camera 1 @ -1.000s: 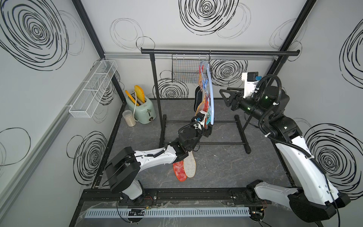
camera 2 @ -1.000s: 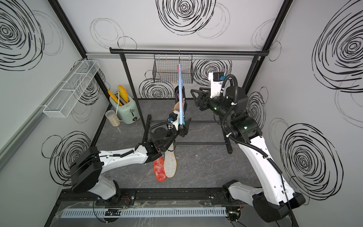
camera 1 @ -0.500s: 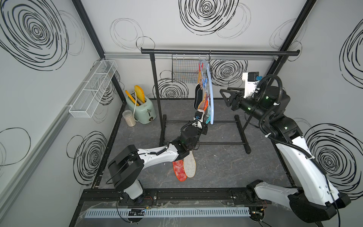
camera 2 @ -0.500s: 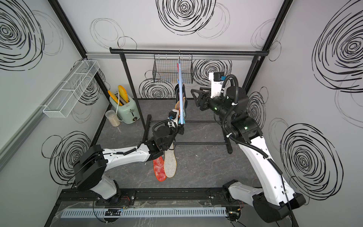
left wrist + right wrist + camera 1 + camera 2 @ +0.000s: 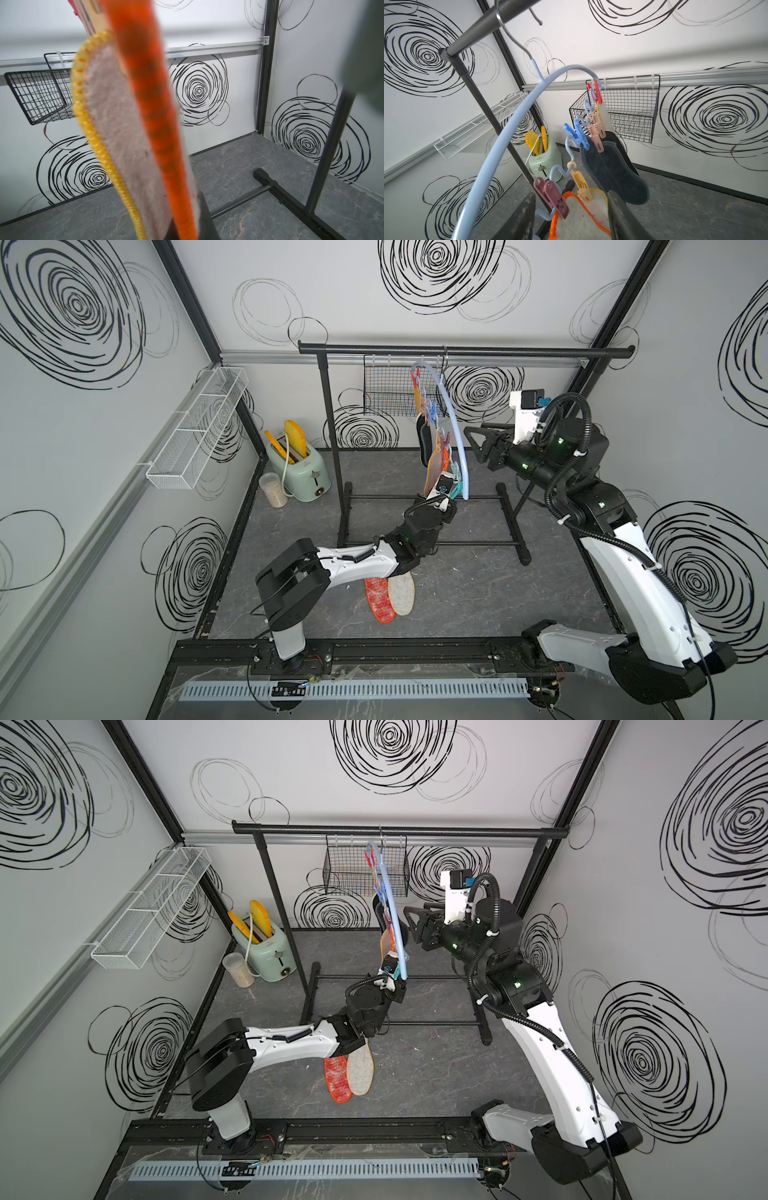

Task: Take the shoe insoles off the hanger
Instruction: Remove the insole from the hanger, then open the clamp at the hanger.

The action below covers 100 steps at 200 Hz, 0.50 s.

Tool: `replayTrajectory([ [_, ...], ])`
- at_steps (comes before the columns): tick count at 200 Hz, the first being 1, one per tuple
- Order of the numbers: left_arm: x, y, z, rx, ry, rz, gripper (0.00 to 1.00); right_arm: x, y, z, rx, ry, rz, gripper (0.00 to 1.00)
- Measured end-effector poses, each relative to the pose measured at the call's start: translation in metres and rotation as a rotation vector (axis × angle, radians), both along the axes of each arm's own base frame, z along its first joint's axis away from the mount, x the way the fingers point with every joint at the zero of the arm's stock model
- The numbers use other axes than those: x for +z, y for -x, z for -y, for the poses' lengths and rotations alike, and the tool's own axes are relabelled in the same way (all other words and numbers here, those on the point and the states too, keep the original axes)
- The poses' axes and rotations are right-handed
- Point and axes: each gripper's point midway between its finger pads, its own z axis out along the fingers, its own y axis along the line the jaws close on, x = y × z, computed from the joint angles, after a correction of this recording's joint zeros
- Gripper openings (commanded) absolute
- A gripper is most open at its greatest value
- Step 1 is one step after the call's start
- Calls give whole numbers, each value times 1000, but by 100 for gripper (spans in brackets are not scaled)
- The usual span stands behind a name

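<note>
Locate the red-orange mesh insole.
In both top views the red-orange mesh insole lies on the grey floor, left of the off-white felt insole, under the left arm.

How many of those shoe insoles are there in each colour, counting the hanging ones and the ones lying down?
Red-orange mesh insole: 1, on the floor
Off-white felt insoles: 4, one on the floor, three on the hanger
Dark grey or black insoles: 3, all on the hanger
Total: 8
</note>
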Motion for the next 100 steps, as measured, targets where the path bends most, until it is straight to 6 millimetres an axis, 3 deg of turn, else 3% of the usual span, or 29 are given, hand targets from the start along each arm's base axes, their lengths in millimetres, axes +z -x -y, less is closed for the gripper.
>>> replayTrajectory([
  [100, 4, 0, 4, 1, -76, 38, 0, -12, -13, -32, 165, 66, -57, 62],
])
